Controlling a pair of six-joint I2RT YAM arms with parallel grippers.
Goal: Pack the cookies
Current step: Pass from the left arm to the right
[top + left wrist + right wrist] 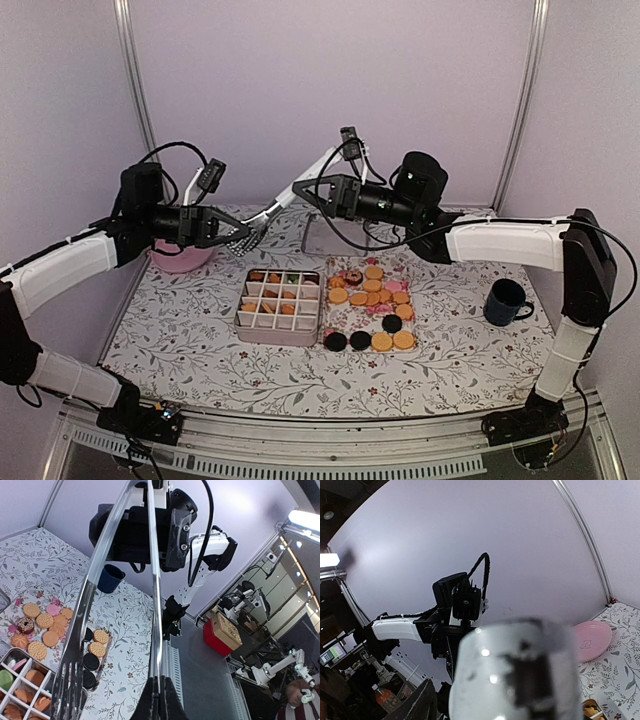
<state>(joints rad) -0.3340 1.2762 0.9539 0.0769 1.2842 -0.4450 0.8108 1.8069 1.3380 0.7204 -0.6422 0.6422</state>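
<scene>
Golden, black and pink cookies (372, 298) lie loose just right of the divided tin (276, 336), which already holds several. They look light and brittle, so pinch each gently by its edges. Your left gripper (233, 233) is clamped on the tongs (270, 212); whether your right gripper (306, 190) grips them is unclear.

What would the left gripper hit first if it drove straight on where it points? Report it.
Most likely the right gripper. The left gripper, shut on the tongs, points along them straight at it. Depth is unclear, but nothing else appears between them.
</scene>
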